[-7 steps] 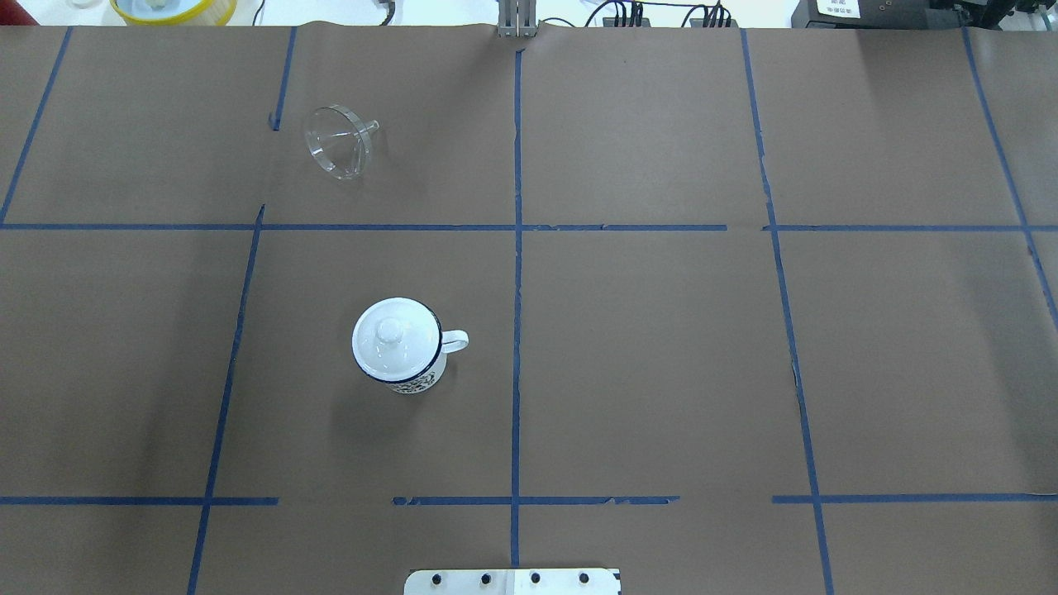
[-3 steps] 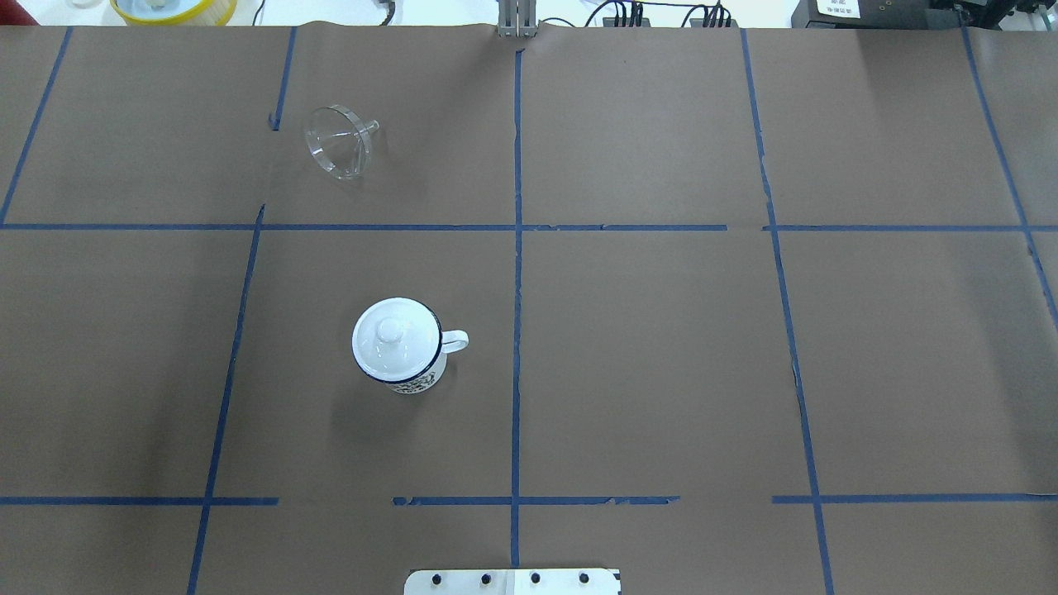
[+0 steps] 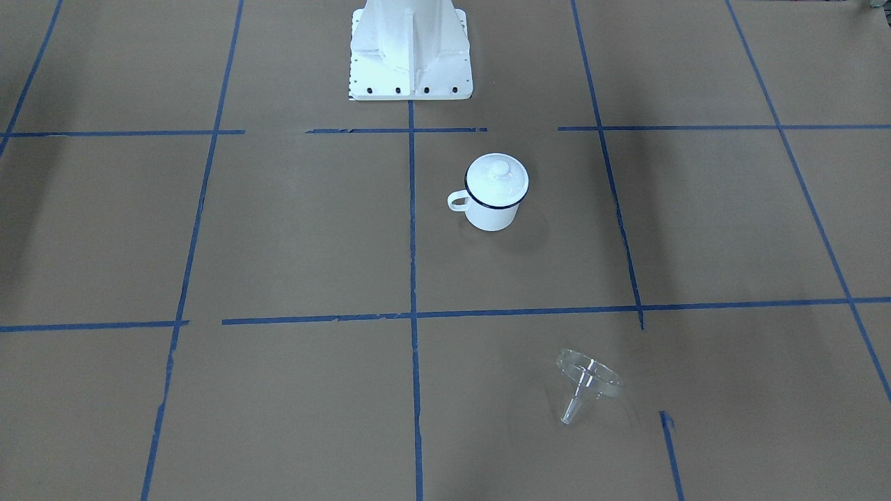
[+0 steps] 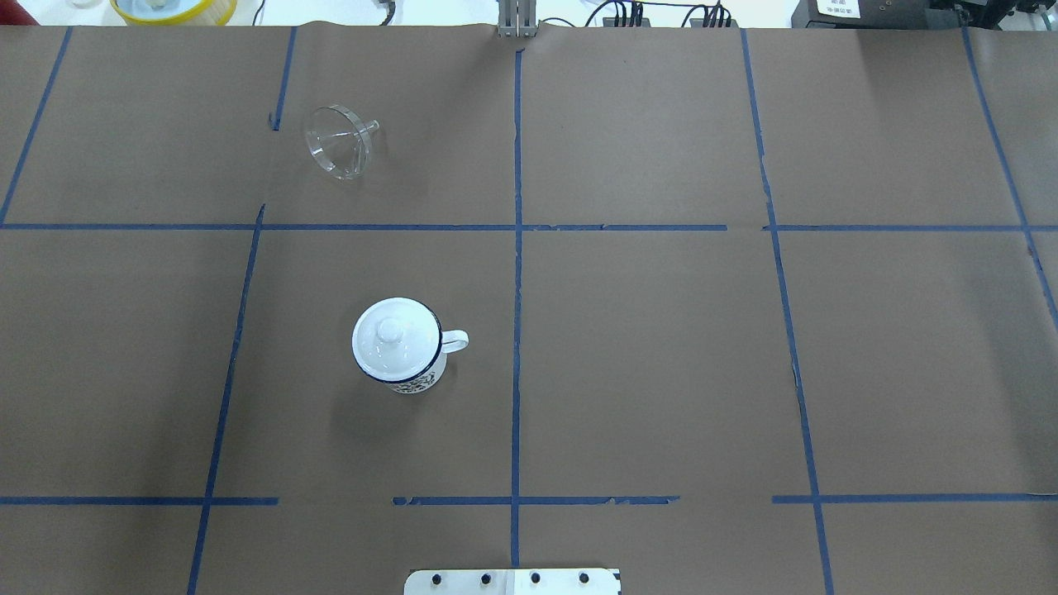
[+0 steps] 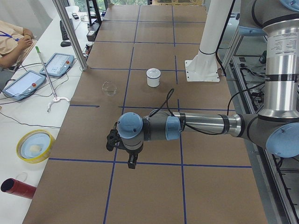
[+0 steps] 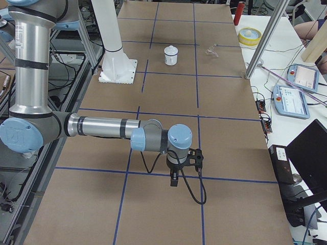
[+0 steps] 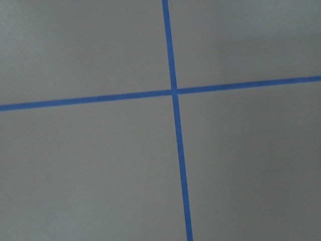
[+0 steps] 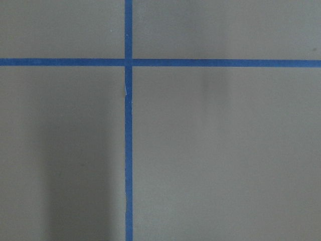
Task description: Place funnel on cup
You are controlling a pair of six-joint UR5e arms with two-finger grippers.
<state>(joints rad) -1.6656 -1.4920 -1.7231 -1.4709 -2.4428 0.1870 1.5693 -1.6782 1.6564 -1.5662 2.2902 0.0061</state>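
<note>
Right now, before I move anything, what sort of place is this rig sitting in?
Most likely a robotics lab workcell: the table is papered brown and marked with a blue tape grid, teach pendants lie on the side bench, and an operator sits beside them.

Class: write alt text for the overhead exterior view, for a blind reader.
A white cup, its knobbed lid on, stands left of centre on a brown table gridded with blue tape. A clear funnel lies on its side farther back.
</note>
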